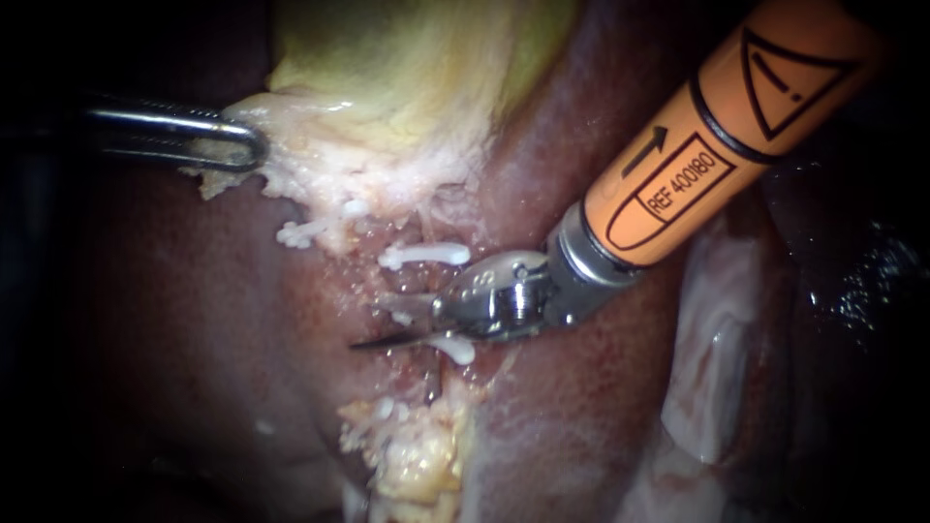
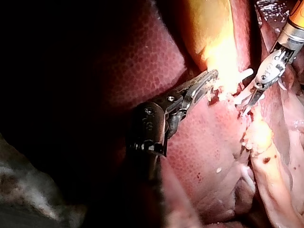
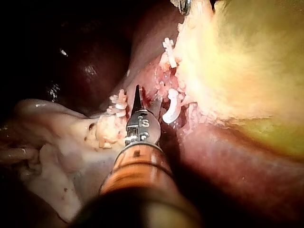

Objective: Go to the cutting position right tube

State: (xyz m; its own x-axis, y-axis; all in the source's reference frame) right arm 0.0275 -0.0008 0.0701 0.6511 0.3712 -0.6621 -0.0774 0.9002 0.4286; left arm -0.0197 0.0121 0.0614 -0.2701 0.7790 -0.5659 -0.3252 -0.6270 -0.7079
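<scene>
The yellow-green gallbladder (image 1: 407, 68) lies above the dark red liver (image 1: 174, 320). My left instrument (image 1: 247, 150) comes in from the left, and its jaws are shut on the gallbladder's pale lower edge; the left wrist view shows the same hold (image 2: 211, 78). My right instrument (image 1: 383, 324) has an orange shaft and thin blades. The blades stand open around a pinkish tube (image 1: 418, 283), between an upper white clip (image 1: 426, 255) and a lower white clip (image 1: 457, 349). In its own wrist view the blade tip (image 3: 137, 97) points between the clips.
Another white clip (image 1: 295, 232) sits on a strand further left, under the gallbladder's edge. A lump of yellow fatty tissue (image 1: 417, 455) lies below the blades. Pale membrane (image 1: 717, 368) covers the liver on the right, beneath the orange shaft.
</scene>
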